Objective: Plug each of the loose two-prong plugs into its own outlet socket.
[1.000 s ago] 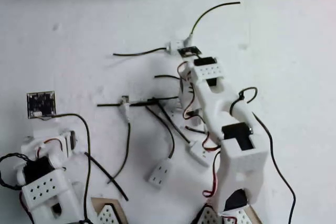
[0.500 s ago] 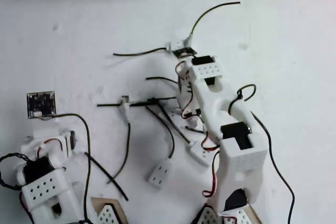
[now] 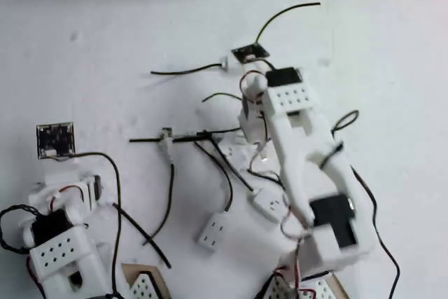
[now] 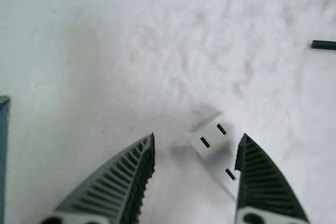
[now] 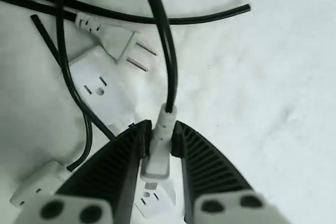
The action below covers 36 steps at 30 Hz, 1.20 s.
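My right gripper (image 5: 157, 135) is shut on a white plug (image 5: 158, 153) whose black cord (image 5: 163, 40) runs away from it. The plug stands just above a white outlet socket (image 5: 153, 199). Beside it lie a loose two-prong plug (image 5: 122, 41) and two more sockets (image 5: 101, 90) (image 5: 35, 188). From above, the right arm (image 3: 301, 152) stretches from the near edge to mid-table, with sockets (image 3: 214, 231) (image 3: 269, 204) and a loose plug (image 3: 166, 138) to its left. My left gripper (image 4: 197, 148) is open around a white socket (image 4: 216, 148), apart from it.
Black cords (image 3: 217, 166) cross one another at mid-table. Two square black camera boards sit on the arms' wrists. A thin cord with a small white end (image 3: 225, 64) lies far back. The left arm (image 3: 59, 243) rests at the near left corner.
The right arm has swung, its elbow dropping toward the near right and its wrist shifting right. The cord by its gripper moved with it; its wrist's camera board moved farther back. The left arm kept still.
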Each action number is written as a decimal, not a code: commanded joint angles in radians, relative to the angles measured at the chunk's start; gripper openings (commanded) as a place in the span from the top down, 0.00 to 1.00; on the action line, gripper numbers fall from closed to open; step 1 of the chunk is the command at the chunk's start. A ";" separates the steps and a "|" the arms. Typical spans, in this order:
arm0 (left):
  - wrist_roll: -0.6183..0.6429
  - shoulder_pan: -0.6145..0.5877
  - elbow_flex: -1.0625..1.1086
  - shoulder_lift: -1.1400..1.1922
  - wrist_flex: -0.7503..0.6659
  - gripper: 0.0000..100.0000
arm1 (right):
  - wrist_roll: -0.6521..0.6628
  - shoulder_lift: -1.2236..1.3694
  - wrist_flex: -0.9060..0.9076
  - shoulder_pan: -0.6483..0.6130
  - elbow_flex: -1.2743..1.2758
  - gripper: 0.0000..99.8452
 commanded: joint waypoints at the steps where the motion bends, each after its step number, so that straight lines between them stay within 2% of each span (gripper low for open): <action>1: -0.009 0.007 -0.002 -0.013 -0.035 0.74 | 0.005 -0.249 0.008 -0.007 0.078 0.98; 7: -0.005 0.010 -0.008 -0.013 -0.035 0.74 | -0.002 -0.601 -0.081 -0.024 0.278 0.98; 14: 0.006 0.133 -0.069 -0.033 -0.012 0.74 | -0.003 -0.946 -0.366 -0.079 0.600 0.98; 18: 0.092 0.189 -0.164 -0.137 0.057 0.74 | -0.063 -1.081 -0.538 -0.101 0.767 0.98; 22: 0.133 0.289 -0.219 -0.302 0.115 0.74 | -0.227 -1.147 -0.631 -0.102 0.839 0.98; 25: 0.203 0.383 -0.216 -0.435 0.118 0.74 | -0.298 -1.148 -0.650 -0.116 0.845 0.98; 30: 0.311 0.547 -0.219 -0.601 0.115 0.74 | -0.313 -1.155 -0.645 -0.173 0.858 0.98; 36: 0.393 0.636 -0.206 -0.598 0.094 0.74 | -0.305 -1.158 -0.650 -0.217 0.910 0.98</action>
